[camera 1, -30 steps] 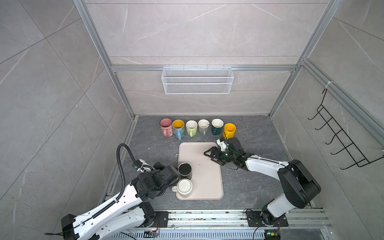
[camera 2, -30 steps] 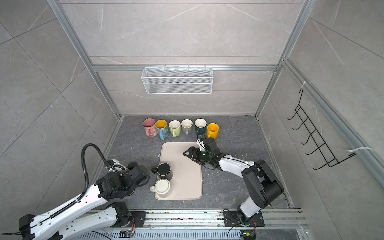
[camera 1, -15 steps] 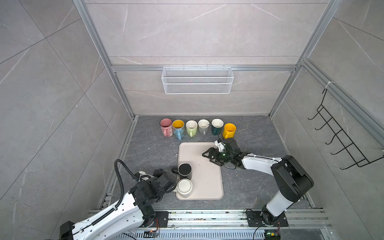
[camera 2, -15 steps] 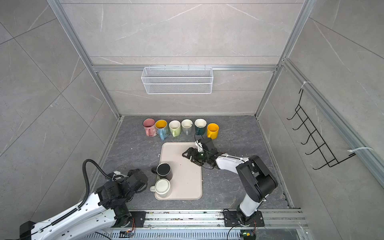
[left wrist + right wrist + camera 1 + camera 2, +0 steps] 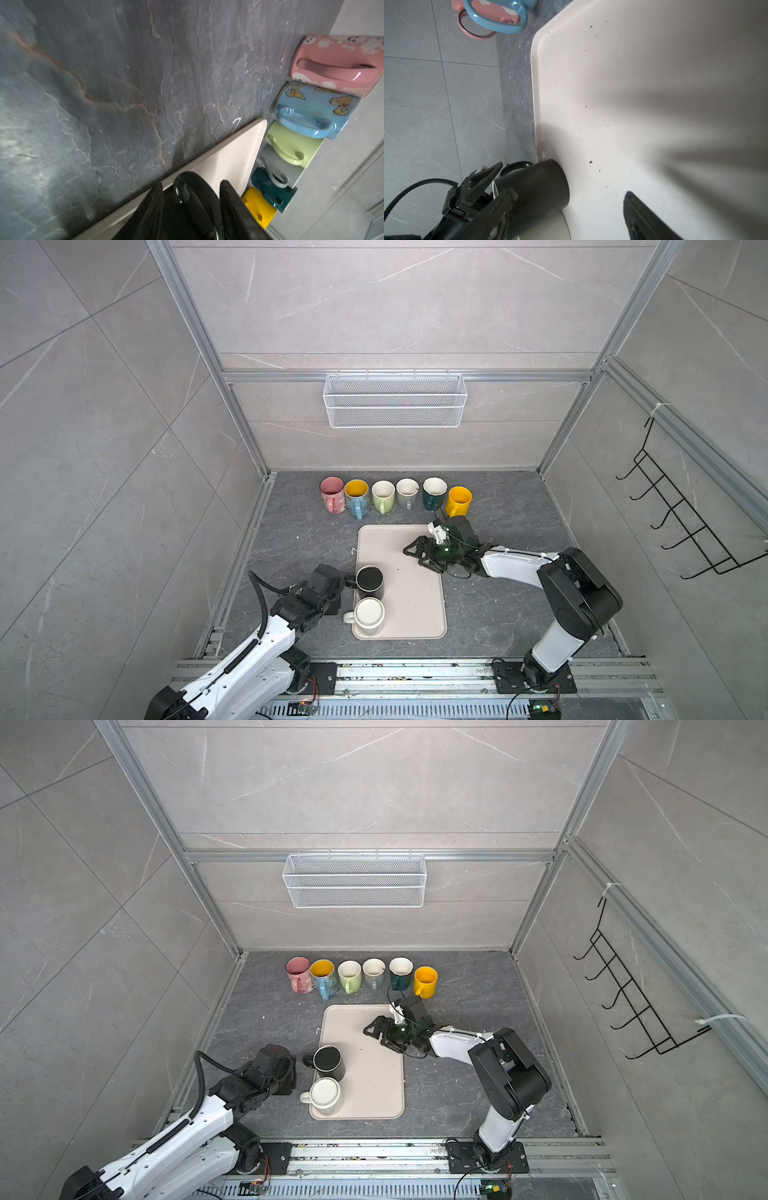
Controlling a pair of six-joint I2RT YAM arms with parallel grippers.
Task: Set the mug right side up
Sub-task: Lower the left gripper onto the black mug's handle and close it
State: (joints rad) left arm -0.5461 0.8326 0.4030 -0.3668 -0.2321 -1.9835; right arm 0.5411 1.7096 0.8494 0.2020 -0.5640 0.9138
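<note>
A black mug (image 5: 369,578) stands on the beige tray (image 5: 419,614), its top a dark round with a thin rim. Its handle (image 5: 349,581) points left. In the left wrist view that handle (image 5: 180,190) lies between the jaws of my left gripper (image 5: 190,185), with a gap on each side. In both top views my left gripper (image 5: 343,584) (image 5: 297,1064) sits low at the tray's left edge. My right gripper (image 5: 419,560) (image 5: 379,1039) hangs open and empty over the tray's far right part. In the right wrist view the black mug (image 5: 537,187) stands ahead of my right gripper (image 5: 571,212).
A cream mug (image 5: 368,614) stands on the tray just in front of the black one, handle to the left. Several coloured mugs (image 5: 395,495) line the back of the grey floor. A wire basket (image 5: 395,400) hangs on the rear wall, a black hook rack (image 5: 685,526) on the right wall.
My left arm has sunk lower and folded back while its gripper came down and turned to the black mug's handle. My right gripper has hardly moved over the tray. Both mugs stand where they were.
</note>
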